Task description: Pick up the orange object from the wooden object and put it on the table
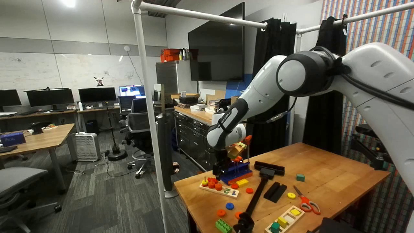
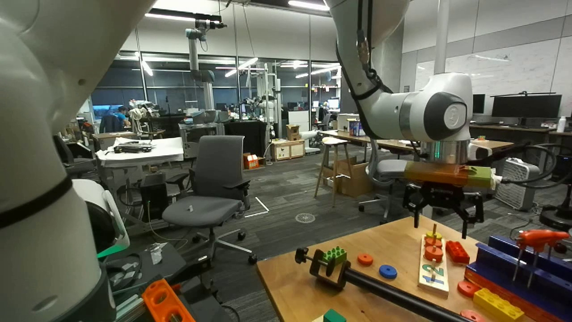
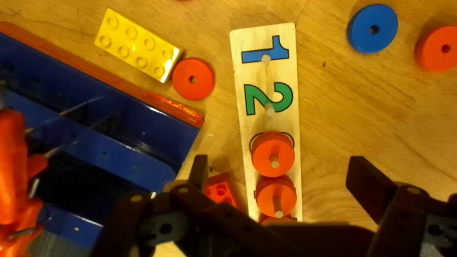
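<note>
The wooden object is a narrow pale peg board (image 3: 254, 73) with printed numbers, also seen in both exterior views (image 1: 229, 193) (image 2: 440, 288). It lies on the light-brown table (image 1: 323, 168). Orange discs sit on its pegs: one disc (image 3: 272, 153), another disc behind it (image 3: 273, 196), and a third partly hidden by my gripper in the wrist view. A yellow disc (image 2: 433, 235) is at the board's far end. My gripper (image 3: 278, 160) is open and empty, fingers pointing down, above the board; its fingertips (image 2: 440, 229) are apart from the discs.
A blue tool stand (image 2: 527, 259) with orange-handled tools and a red brick (image 2: 457, 252) stand beside the board. A yellow brick (image 3: 137, 46), loose orange discs (image 3: 192, 79) and a blue disc (image 3: 373, 29) lie nearby. A black clamp (image 1: 257, 197) and scissors (image 1: 309, 204) lie farther off.
</note>
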You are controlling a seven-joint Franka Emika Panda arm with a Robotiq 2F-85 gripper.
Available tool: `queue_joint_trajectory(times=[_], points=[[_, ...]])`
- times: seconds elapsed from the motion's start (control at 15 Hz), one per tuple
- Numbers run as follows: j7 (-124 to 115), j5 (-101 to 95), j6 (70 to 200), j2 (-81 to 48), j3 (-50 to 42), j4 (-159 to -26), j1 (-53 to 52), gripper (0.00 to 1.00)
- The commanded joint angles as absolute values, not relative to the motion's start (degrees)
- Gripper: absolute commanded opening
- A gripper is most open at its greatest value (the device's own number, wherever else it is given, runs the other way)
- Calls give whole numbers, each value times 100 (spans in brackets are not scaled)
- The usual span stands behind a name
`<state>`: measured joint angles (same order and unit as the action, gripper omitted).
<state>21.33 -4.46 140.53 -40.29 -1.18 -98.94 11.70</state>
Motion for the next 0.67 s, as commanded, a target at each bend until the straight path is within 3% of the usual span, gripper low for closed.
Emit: queue_joint_trajectory(times=[0.0,0.6], points=[[2397,-310,13677,-4541,44,-9132,1375,100],[2659,-152,13260,-5169,269,-8354,1639,100]])
